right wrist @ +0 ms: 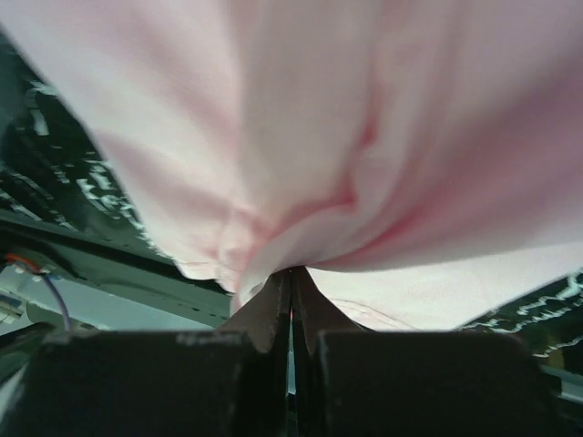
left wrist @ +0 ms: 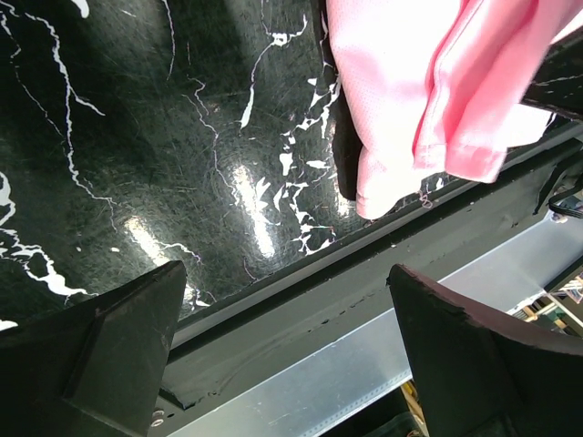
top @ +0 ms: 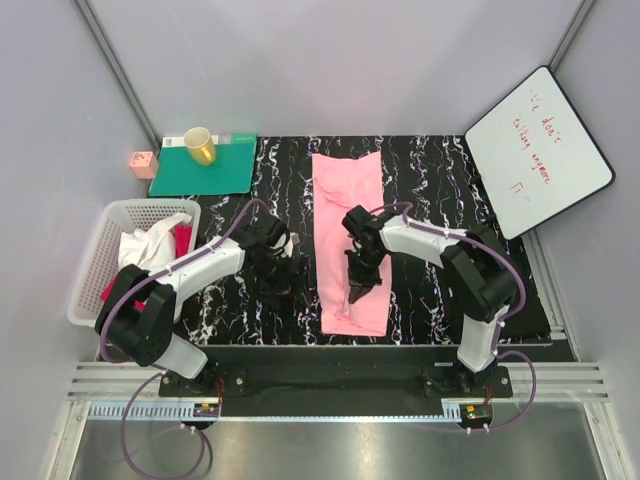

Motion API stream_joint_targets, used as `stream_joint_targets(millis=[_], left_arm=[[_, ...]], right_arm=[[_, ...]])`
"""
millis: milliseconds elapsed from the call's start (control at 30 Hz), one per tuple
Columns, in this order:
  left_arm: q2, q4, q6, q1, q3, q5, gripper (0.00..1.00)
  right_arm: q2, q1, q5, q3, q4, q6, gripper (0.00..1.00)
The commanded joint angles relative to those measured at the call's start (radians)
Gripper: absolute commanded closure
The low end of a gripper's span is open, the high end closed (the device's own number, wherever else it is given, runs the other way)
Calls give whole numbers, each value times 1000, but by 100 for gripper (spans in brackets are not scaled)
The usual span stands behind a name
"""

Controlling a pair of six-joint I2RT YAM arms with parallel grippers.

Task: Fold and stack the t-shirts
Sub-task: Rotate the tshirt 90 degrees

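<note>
The light pink t-shirt (top: 345, 215) lies as a long strip down the middle of the black marbled table (top: 430, 180). My right gripper (top: 358, 290) is shut on its cloth near the front end; in the right wrist view the shirt (right wrist: 301, 137) bunches at the closed tips. My left gripper (top: 277, 283) is open and empty just left of the shirt, above the table's front edge; its wrist view shows the shirt's lifted corner (left wrist: 437, 82). The white t-shirt (top: 150, 240) and the magenta-red t-shirt (top: 182, 238) sit in the white basket (top: 95, 255).
A yellow cup (top: 199, 146) stands on a green mat (top: 205, 172) at the back left, with a small pink box (top: 143, 163) beside it. A whiteboard (top: 538, 150) leans at the back right. The metal rail (left wrist: 364, 346) runs along the table's front.
</note>
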Motion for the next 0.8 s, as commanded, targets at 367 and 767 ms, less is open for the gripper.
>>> stream_joint_targets(millis=[367, 767], left_arm=[[20, 18, 21, 2, 25, 46, 1], [-36, 330, -229, -3, -246, 178, 2]], right_arm=[[-314, -40, 50, -31, -112, 86, 73], [-704, -175, -175, -662, 252, 392, 45]])
